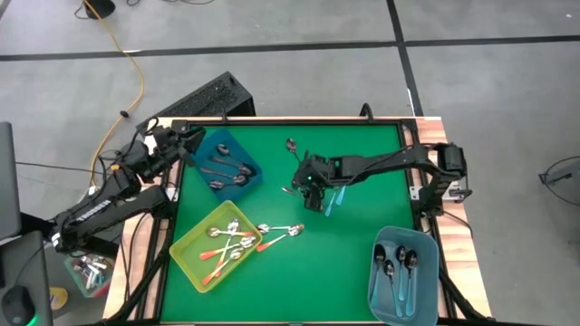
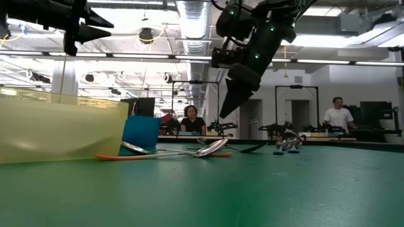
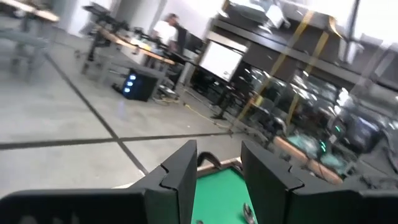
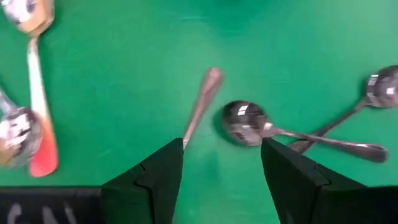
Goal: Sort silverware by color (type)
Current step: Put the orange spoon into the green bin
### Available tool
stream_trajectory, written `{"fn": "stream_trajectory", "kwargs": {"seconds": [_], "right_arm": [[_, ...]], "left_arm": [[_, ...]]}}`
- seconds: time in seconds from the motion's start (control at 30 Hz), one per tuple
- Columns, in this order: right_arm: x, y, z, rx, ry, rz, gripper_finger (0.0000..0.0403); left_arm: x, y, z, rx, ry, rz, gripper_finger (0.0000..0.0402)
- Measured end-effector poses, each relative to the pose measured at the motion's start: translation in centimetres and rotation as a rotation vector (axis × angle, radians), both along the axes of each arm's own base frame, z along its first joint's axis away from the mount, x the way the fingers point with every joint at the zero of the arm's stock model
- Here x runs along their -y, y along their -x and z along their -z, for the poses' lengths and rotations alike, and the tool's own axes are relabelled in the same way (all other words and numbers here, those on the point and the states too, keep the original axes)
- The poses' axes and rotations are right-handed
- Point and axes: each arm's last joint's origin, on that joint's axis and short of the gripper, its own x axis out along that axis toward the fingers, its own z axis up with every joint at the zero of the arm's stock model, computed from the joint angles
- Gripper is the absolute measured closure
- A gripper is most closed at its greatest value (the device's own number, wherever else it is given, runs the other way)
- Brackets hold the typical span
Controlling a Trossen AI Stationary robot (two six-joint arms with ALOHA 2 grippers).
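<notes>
My right gripper point(image 1: 313, 188) hovers open above the table's middle point(image 2: 230, 94), fingers pointing down. In the right wrist view point(image 4: 221, 165) nothing is between its fingers. Below it lie grey metal spoons: one slim handle point(image 4: 202, 102) beside one finger, one bowl point(image 4: 244, 121) near the other, and a third spoon point(image 4: 379, 87) farther off. A teal-handled spoon point(image 1: 336, 199) lies flat beside the gripper. Orange-handled spoons point(image 1: 281, 233) lie on the cloth next to the yellow bin. My left gripper point(image 1: 192, 136) waits open point(image 3: 217, 171) over the table's far left corner.
A blue bin point(image 1: 249, 154) at far left holds grey spoons. A yellow-green bin point(image 1: 186, 254) at near left holds orange-handled spoons. A light-blue bin point(image 1: 381, 281) at near right holds teal-handled spoons. One grey spoon point(image 1: 292, 145) lies near the far edge. People stand in the room behind.
</notes>
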Motion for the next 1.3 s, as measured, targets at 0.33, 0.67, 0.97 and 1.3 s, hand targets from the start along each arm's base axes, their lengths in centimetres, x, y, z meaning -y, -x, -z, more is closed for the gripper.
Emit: {"fn": "stream_trajectory", "kwargs": {"seconds": [0.33,0.67,0.97,1.3], "right_arm": [[2.0,3.2,-2.1,-0.077,-0.294,0.122,0.0176],[0.3,1.0,-3.7,0.161,-0.185,-0.045,0.0176],[-5.7,-1.3,0.6,0.139,-0.168,-0.234,0.0176],[-12.7,-2.7,-1.5,0.228,-0.045,-0.335,0.0176]], "left_arm": [[-0.3,0.2,0.7,0.141,0.232,-0.118,0.0292],[-0.4,0.2,1.8,0.063,0.310,-0.158,0.0292],[-0.4,-0.5,1.6,-0.062,0.184,-0.010,0.0292],[0.1,-1.0,0.6,0.067,0.218,0.245,0.0292]]}}
